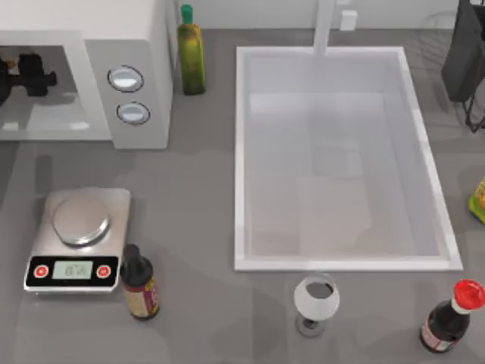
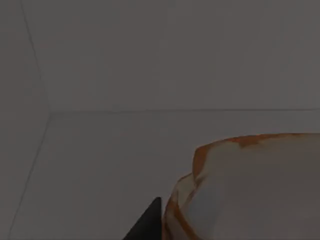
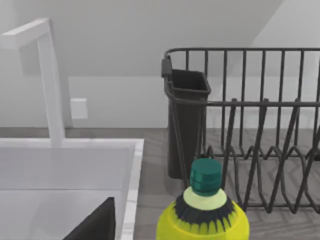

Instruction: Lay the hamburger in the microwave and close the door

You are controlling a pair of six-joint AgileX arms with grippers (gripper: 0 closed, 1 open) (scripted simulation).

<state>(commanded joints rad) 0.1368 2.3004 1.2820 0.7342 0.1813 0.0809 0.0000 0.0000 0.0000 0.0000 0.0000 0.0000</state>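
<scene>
One microwave (image 1: 129, 45) stands at the table's ten-o'clock corner, white and boxy, its long axis running left to right, its open cavity and grey panel with two silver dials (image 1: 126, 79) facing six o'clock toward the near edge. The left gripper (image 1: 23, 76) reaches into that cavity as a dark shape; whether its jaws are clenched or released cannot be told. One hamburger (image 2: 250, 190) sits close under the left wrist camera inside the pale cavity, a round tan bun with an orange-brown edge of filling, low against the cavity floor; I cannot tell whether the fingers touch it. The door cannot be made out. Elsewhere on the grey table (image 1: 197, 227) there is one steel scale (image 1: 76, 239) at eight o'clock, one small brown bottle (image 1: 139, 284) just beside it, one olive-green bottle (image 1: 191, 53) beside the microwave's right wall, one white sink (image 1: 341, 258) filling the centre right, one wine glass (image 1: 316, 303) at six o'clock, and one red-capped dark bottle (image 1: 451, 318) at five o'clock. The right wrist view shows one yellow bottle with a green cap (image 3: 204, 210), one black dish rack (image 3: 250, 125), and a dark edge of the right gripper (image 3: 95, 222), its jaw state not tellable.
</scene>
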